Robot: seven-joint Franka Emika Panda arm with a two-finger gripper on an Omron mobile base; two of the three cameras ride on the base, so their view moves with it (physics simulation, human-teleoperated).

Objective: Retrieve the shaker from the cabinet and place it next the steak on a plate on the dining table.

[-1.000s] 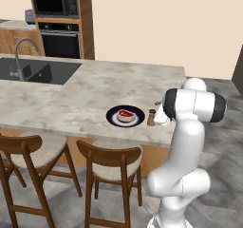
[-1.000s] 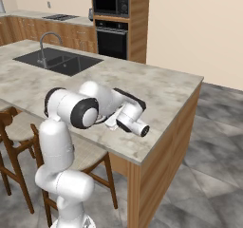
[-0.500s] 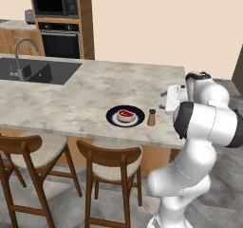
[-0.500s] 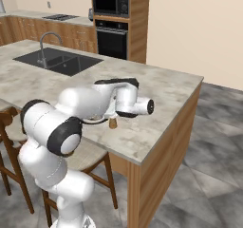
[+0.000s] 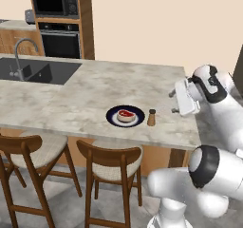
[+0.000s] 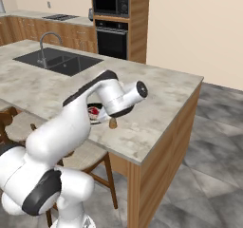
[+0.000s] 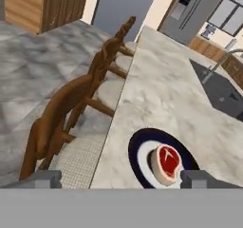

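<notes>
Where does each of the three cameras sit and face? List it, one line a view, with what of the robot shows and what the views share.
Left base view: behind-left, looking down over the dining table; arm at right, gripper open.
Right base view: behind-right; arm at lower left, partly hiding the plate.
Hand view: on the hand, looking along the table edge; fingers at bottom.
Shared: steak, plate; both base views show the shaker.

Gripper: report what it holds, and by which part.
Nothing is held. The gripper is open and off to the side of the shaker, which stands alone on the dining table beside the plate.
</notes>
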